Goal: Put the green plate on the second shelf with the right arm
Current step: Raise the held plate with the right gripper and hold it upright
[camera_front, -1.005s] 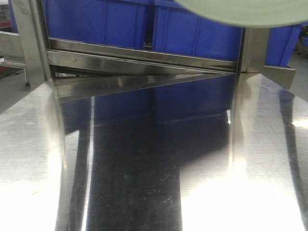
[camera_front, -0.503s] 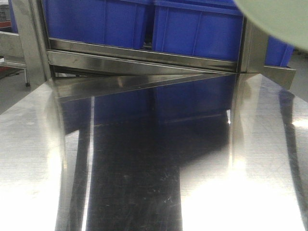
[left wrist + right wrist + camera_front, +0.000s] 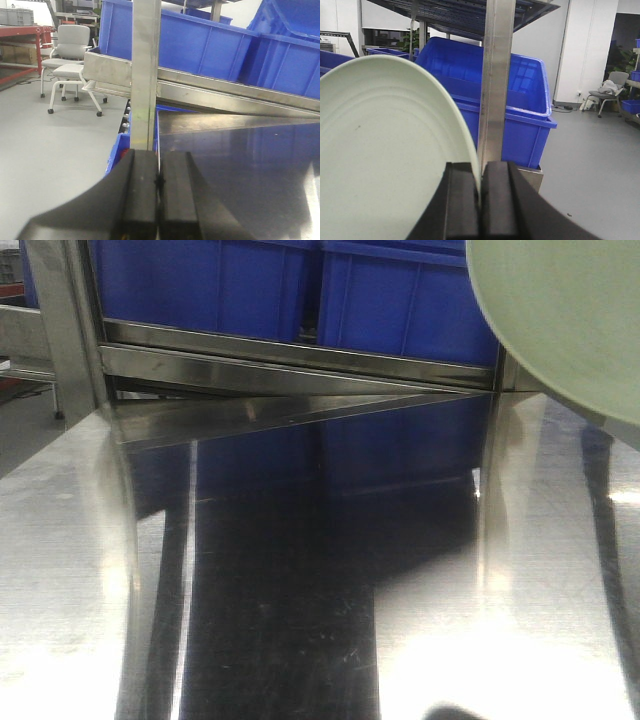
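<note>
- Right gripper (image 3: 480, 200) clamps the green plate (image 3: 385, 160) by its rim; the plate stands on edge, extending to the gripper's left.
- Shelf post (image 3: 495, 75) stands directly ahead of the jaws.
- Left gripper (image 3: 159, 200): closed, empty.

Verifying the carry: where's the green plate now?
Upper right of the front view: the green plate, rim clamped in the right gripper, hangs over the steel table, near the blue bins.

You're in a warehouse-style workshop — big blue plastic bins (image 3: 520, 90) on stainless steel racking (image 3: 145, 75), wheeled grey office chair (image 3: 72, 37) behind.
</note>
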You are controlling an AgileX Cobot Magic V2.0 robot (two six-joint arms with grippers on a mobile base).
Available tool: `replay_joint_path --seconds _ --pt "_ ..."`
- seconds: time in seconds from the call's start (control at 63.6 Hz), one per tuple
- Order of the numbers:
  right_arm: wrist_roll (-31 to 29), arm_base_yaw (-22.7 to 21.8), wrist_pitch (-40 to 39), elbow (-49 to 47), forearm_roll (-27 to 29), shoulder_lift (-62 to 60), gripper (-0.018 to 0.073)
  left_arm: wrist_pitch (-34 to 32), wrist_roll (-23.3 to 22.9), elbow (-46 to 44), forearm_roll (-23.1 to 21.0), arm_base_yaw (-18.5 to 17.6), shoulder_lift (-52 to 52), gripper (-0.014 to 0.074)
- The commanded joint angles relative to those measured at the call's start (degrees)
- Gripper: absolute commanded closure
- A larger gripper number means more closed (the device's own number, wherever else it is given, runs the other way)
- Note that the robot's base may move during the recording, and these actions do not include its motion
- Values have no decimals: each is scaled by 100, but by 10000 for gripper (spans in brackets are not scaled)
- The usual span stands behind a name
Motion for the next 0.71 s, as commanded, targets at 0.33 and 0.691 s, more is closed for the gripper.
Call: replay_joint_path --seconds 0.33,0.691 --pt "44 -24 -707 -182 59 34 529 -460 -25 234 -16 -2 -99 465" --pt "44 -24 -707 -182 59 34 529 -460 -25 234 -16 -2 -99 465"
